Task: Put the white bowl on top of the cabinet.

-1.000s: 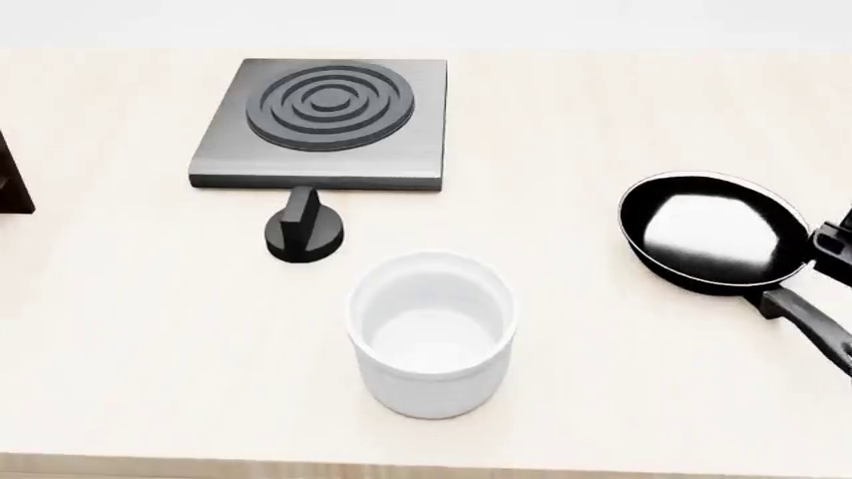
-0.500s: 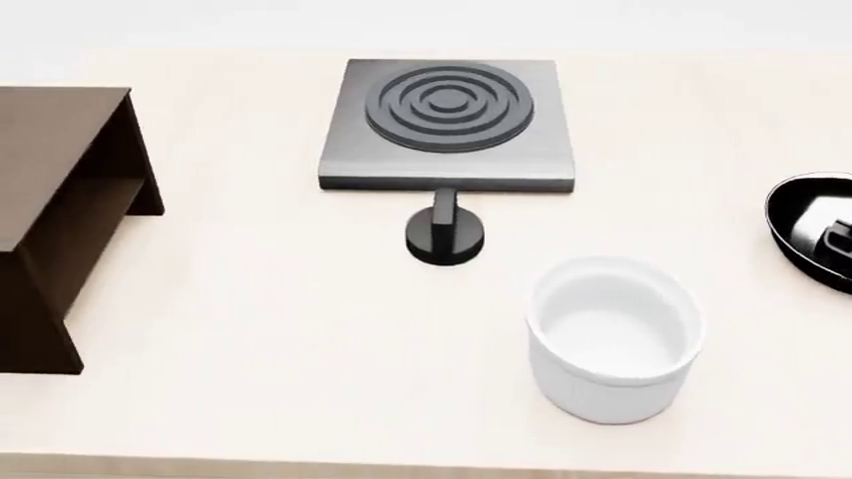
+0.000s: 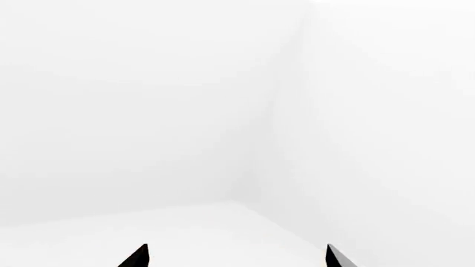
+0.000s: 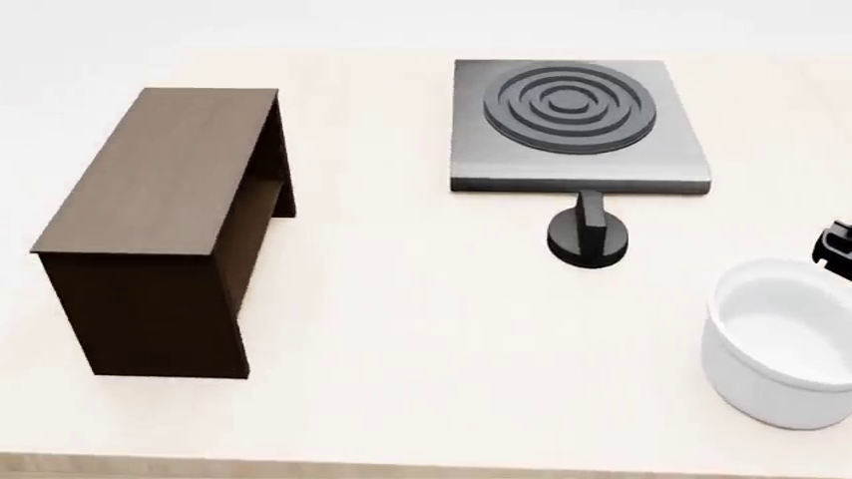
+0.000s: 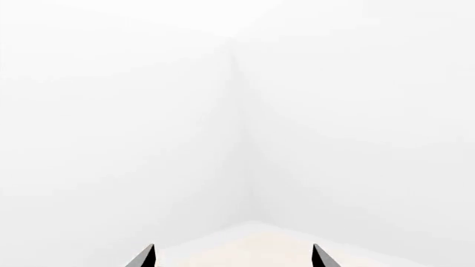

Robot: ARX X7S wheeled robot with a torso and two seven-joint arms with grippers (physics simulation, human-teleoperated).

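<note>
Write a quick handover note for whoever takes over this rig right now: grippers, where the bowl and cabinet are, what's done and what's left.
Left gripper: open, empty, facing blank white walls.
Right gripper: open, empty, also aimed away from the objects.
White bowl: upright on the table at the head view's right edge, near the stove plate and its black knob.
Cabinet: at the left, top bare.
Done: nothing; the bowl is not grasped.
Left: reach the bowl, grip it, lift it, set it on the cabinet top.
</note>
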